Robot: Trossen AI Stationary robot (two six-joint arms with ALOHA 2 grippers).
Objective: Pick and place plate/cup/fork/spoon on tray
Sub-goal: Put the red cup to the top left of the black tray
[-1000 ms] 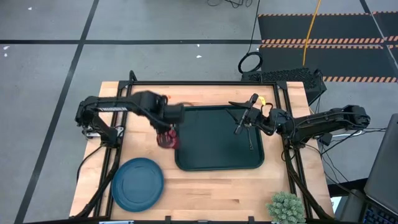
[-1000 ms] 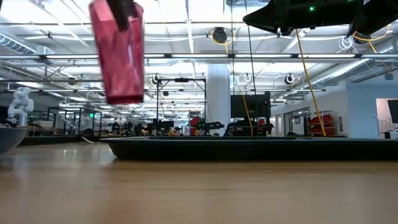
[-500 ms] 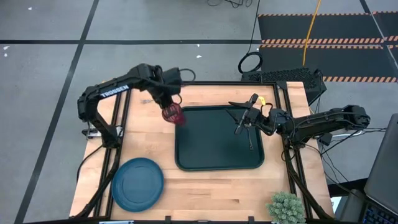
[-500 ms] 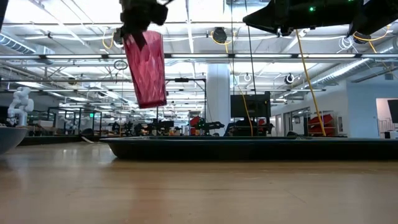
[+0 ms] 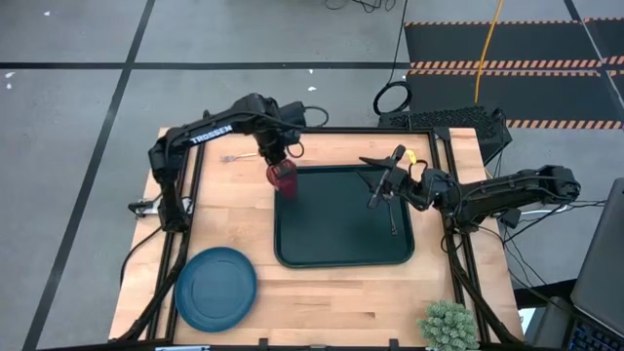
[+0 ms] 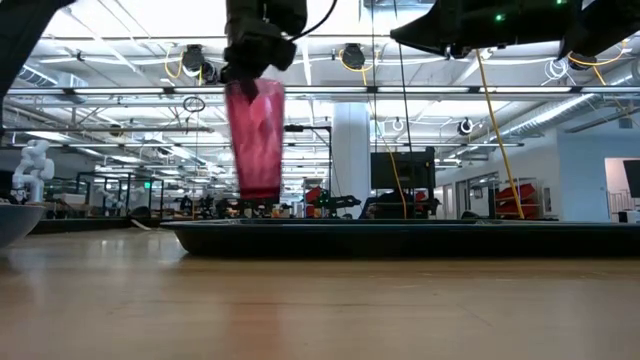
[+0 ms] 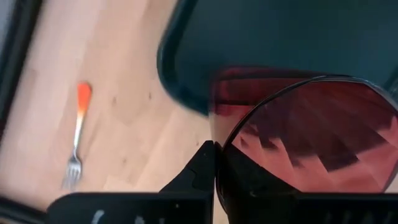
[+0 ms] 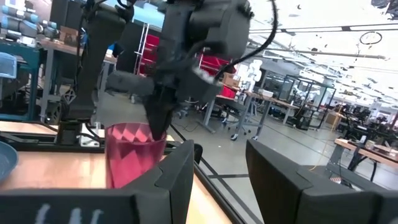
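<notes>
- The cup (image 5: 284,179) is red and ribbed; it hangs upright, lifted above the table, over the far left corner of the tray (image 5: 341,249).
- In the low view the cup (image 6: 256,140) has its base just above the tray's rim (image 6: 420,238).
- The left gripper (image 5: 276,159) has its fingers closed on the cup's rim, one finger (image 7: 200,169) outside the wall.
- The fork (image 5: 237,156) lies on the table (image 5: 331,292) beyond the tray's left side, well apart from the cup.
- The spoon (image 5: 392,215) lies inside the tray near its right edge.
- The plate (image 5: 215,286) sits on the table at the near left, apart from the tray.
- The right gripper (image 5: 375,188) hangs over the tray's far right part with its fingers (image 8: 283,177) spread apart and nothing between them.
</notes>
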